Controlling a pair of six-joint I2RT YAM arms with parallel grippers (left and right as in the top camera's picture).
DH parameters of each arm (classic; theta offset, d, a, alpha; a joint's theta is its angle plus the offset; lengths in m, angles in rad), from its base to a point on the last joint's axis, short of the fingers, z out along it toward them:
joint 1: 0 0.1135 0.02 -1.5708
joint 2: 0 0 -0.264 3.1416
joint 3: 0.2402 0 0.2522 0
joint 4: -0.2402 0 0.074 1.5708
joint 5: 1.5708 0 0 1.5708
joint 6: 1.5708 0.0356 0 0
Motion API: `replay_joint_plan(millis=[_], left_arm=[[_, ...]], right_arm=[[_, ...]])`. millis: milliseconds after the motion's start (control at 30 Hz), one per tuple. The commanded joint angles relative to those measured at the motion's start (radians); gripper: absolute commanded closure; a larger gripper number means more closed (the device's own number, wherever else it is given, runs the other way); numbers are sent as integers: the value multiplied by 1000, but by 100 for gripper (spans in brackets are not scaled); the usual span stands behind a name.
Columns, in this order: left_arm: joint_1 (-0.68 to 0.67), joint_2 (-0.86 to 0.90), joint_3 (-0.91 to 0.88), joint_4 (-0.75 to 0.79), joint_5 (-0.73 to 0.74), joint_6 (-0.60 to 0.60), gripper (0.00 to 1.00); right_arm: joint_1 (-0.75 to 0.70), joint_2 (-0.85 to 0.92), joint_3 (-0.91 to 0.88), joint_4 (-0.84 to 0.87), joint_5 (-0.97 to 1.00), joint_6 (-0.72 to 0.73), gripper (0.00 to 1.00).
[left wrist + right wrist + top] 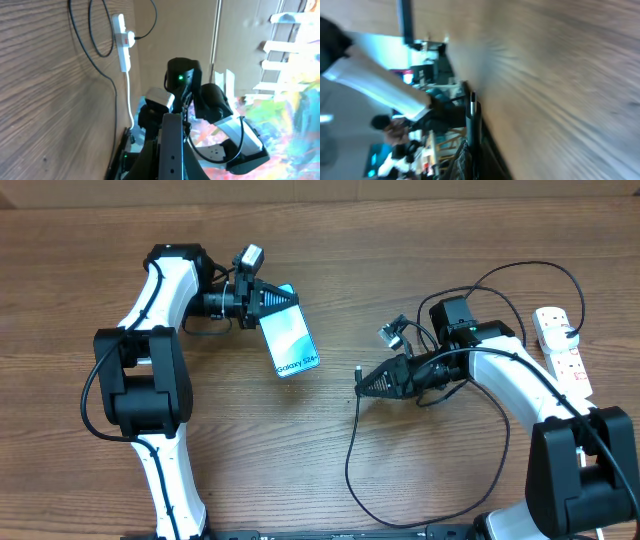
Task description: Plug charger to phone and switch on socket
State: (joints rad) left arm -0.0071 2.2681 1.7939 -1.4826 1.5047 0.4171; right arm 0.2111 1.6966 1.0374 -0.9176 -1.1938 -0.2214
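Observation:
My left gripper [272, 302] is shut on the phone [291, 340], gripping the short edge opposite the "Galaxy" text, with the teal screen facing up. In the left wrist view the phone [172, 135] shows edge-on between the jaws [172, 167]. My right gripper [364, 384] is shut on the charger's black plug tip [358, 369], a little right of the phone's lower end and apart from it. The plug [472, 107] pokes out ahead of the jaws [470, 160] in the blurred right wrist view. The black cable [350, 465] loops along the table. The white socket [563, 348] lies at the far right.
The black cable runs under the right arm to the socket [123, 42], where it is plugged in. The socket's thick white cord [129, 100] runs towards the table edge. Both arm bases stand at the front edge.

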Motion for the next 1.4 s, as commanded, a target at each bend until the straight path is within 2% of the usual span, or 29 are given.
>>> replay_joint_plan(millis=[0,200,500,633,1067,1367], left_arm=[[-8,-34,10,-26,75,32,96],[-8,-34,10,-35,76,32,96],[-31,-34,10,-34,76,33,96],[-39,-34,10,-34,76,32,96],[-42,-34,10,-35,76,21,96],[-42,-34,10,-35,76,21,96]], right_arm=[[40,-13,-2,-5,-157,-75,96],[137,-13,-2,40,-214,-29,96],[223,-13,-2,352,-135,362,96],[224,-13,-2,415,-131,427,96],[224,-13,-2,338,-117,431,96],[224,-13,-2,365,-154,431,96]])
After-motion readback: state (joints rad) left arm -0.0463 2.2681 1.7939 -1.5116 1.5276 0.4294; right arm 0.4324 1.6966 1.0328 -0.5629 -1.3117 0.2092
